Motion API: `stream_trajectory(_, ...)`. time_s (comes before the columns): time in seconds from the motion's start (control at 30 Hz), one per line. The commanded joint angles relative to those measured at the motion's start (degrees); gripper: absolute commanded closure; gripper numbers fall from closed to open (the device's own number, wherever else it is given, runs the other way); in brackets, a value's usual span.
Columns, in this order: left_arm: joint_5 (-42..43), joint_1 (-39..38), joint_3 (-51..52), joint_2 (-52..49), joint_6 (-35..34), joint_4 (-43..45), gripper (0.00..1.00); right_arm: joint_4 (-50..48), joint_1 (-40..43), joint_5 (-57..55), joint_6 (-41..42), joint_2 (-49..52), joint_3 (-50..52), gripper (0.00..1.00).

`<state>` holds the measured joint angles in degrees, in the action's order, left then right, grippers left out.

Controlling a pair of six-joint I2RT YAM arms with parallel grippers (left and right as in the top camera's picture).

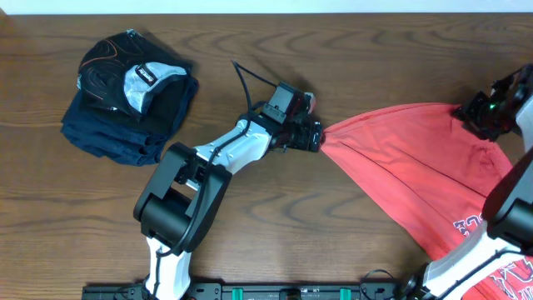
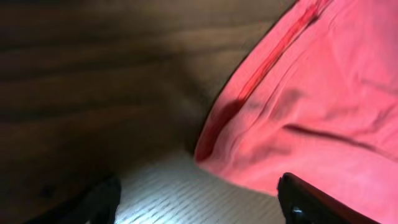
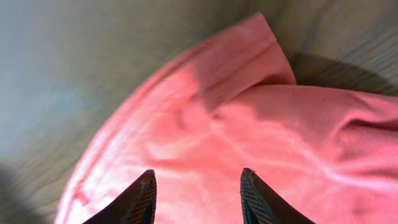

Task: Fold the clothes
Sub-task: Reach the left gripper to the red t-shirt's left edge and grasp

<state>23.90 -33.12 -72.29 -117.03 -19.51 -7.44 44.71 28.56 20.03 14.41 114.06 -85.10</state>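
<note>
Far L of the surface (image 1: 375,50): a pile of dark folded garments (image 1: 125,117) w/ a grey-white patterned piece (image 1: 125,73) on top, well apart from everything else.

The L arm (image 1: 200,179) rises from the near edge and reaches diagonally toward ctr. The left end effector (image 1: 314,133) sits at the L tip of the T-shirt (image 1: 416,158), where the cloth is drawn to a narrow point. In the wrist view both fingers (image 2: 93,205) stand wide apart, i.e. open. A seamed edge (image 2: 273,56) of the red cloth lies btw them, nearer the R-hand finger, w/ bare surface on the other side.

The T-shirt is coral-red and lies on the R half of the surface. From the point at the left end effector it fans out to the R. Its upper edge runs toward the right end effector (image 1: 476,117); its lower edge slants down toward the near R corner. Folds radiate from the point. Navy-and-white lettering (image 1: 468,227) shows in the lower R part, partly hidden by the R arm (image 1: 516,200).

The right end effector is at the upper R edge of the T-shirt. In its wrist view the fingers (image 3: 140,199) stand apart, i.e. open, over red cloth, w/ a hemmed corner (image 3: 267,43) beyond them. Contact w/ the cloth: cannot tell.
</note>
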Motion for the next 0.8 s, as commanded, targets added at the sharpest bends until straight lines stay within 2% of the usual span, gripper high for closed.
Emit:
stream_trajectory(0.0, -0.35, -0.07, -0.35, -2.6, -4.76, 1.03, 0.33, 0.61, 0.2, 2.75, -1.42, -5.64, -0.24, 0.57)
stream_trajectory(0.07, -0.37, -0.07, -0.35, -3.39, -6.47, 1.73, 0.41, 1.03, 0.2, 2.73, -1.4, -7.67, -0.24, 0.57)
stream_trajectory(0.33, 5.31, -0.72, -0.35, -5.86, -8.7, 4.35, 0.46, 1.62, 0.22, 2.47, -1.4, -13.2, -0.24, 0.56)
stream_trajectory(0.53, 5.64, -3.37, -0.35, -6.56, -8.68, 4.57, 0.47, 3.08, 0.31, 1.16, -1.38, -13.33, -0.24, 0.56)
stream_trajectory(0.67, 4.35, -4.15, -0.33, -6.78, -8.63, 4.57, 0.66, 3.41, 0.31, 1.14, -1.4, -13.35, -0.24, 0.56)
stream_trajectory(0.77, 3.87, -4.0, -0.33, -6.78, -8.09, 4.59, 0.88, 3.78, 0.33, 0.0, -1.4, -13.35, -0.24, 0.55)
